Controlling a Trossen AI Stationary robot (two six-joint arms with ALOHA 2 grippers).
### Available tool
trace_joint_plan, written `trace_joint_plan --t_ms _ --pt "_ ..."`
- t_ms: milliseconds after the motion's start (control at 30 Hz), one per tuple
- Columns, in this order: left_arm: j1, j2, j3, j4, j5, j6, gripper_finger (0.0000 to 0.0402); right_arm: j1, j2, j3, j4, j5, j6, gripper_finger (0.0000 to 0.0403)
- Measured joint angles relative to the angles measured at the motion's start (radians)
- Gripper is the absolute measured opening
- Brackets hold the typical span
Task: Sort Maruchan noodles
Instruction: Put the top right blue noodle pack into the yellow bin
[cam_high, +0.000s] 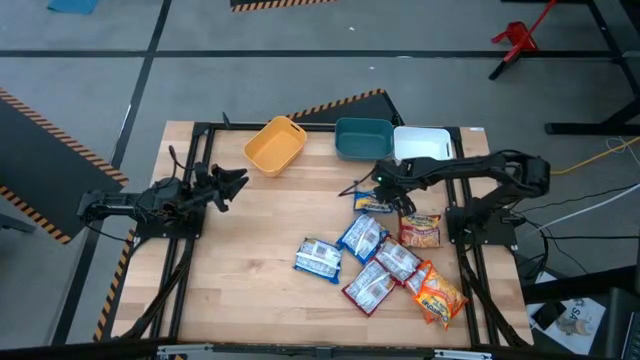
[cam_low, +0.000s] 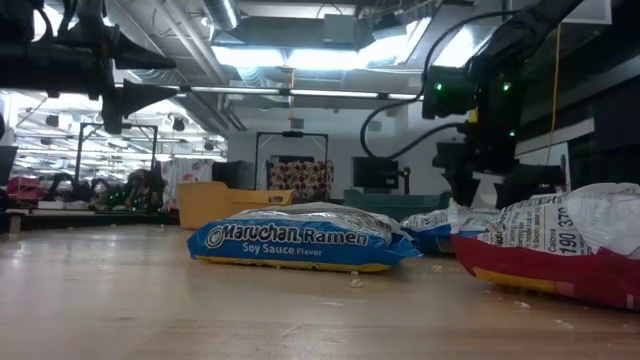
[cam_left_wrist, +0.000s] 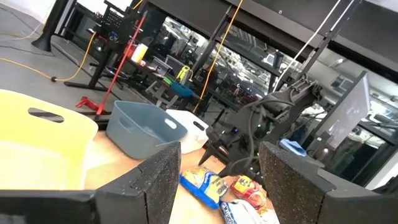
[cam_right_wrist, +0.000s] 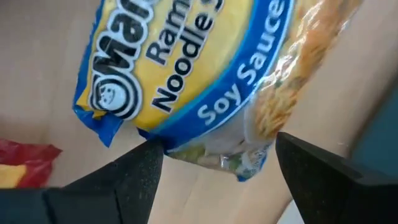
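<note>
The right gripper (cam_right_wrist: 217, 165) is held spread directly over the yellow-and-blue soy sauce packet (cam_right_wrist: 186, 74), apparently poised for a pick. That packet (cam_high: 374, 203) lies just before the teal bin (cam_high: 363, 138), the other Maruchan noodles (cam_high: 385, 262) nearer the table's front edge. Beside the yellow bin (cam_high: 274, 145), the left gripper (cam_high: 232, 182) waits, fingers (cam_left_wrist: 155, 180) spread and empty.

Blue packet (cam_low: 300, 240): "Maruchan Ramen, Soy Sauce Flavor". Yellow-and-blue packet (cam_right_wrist: 186, 68): "Ramen Noodle", "Soy Sauce". Red-edged packet (cam_low: 560, 245), at 3 o'clock: "Calories 190".
</note>
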Motion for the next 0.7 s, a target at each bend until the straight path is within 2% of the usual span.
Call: trace_joint_plan --t_ms 233,333,433,700 --pt "0.0 0.0 0.0 -0.03 0.0 -0.008 0.0212 -0.007 0.059 0.002 0.039 -0.053 -0.016 0.0295" --pt "0.0 0.0 0.0 -0.029 0.0 -0.008 0.0212 -0.008 0.066 0.003 0.042 -0.063 -0.008 0.028" --pt "0.0 0.0 0.0 -0.029 0.0 -0.008 0.0212 -0.008 0.068 0.003 0.044 -0.065 -0.004 0.0242" --pt "0.0 0.0 0.0 -0.029 0.0 -0.009 0.0212 -0.008 0.069 0.002 0.046 -0.056 0.019 0.0094"
